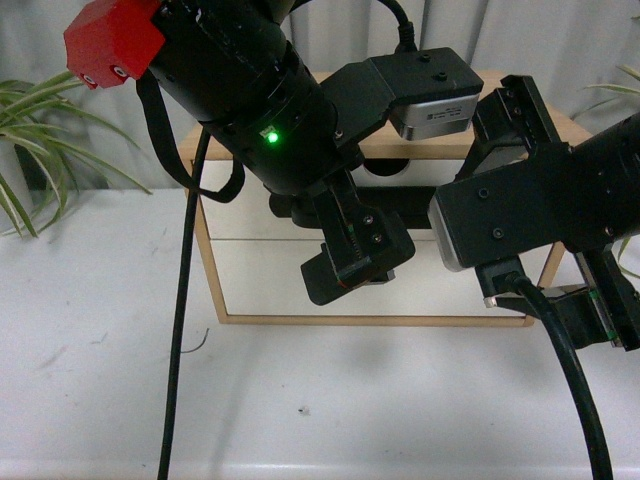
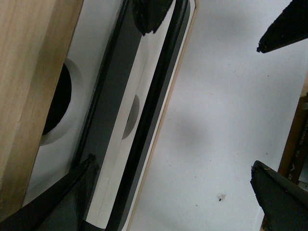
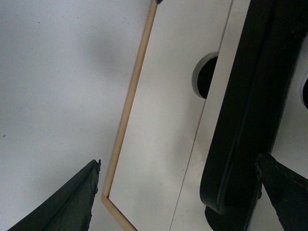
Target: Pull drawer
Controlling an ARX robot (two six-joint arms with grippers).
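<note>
Both my left pincer [image 2: 173,163] and right pincer [image 3: 178,159] hang spread and empty, the wide white-fronted drawer [image 2: 91,48] just ahead, its long black bar handle [image 3: 245,110] off-centre between the right jaws, so I'd centre it, clench and pull straight.

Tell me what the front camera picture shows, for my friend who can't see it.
The robot's left gripper hangs in front of the drawer with the long black handle, in a small wooden cabinet on a white table. The right gripper is off to the right. Plant leaves show at the left edge.
</note>
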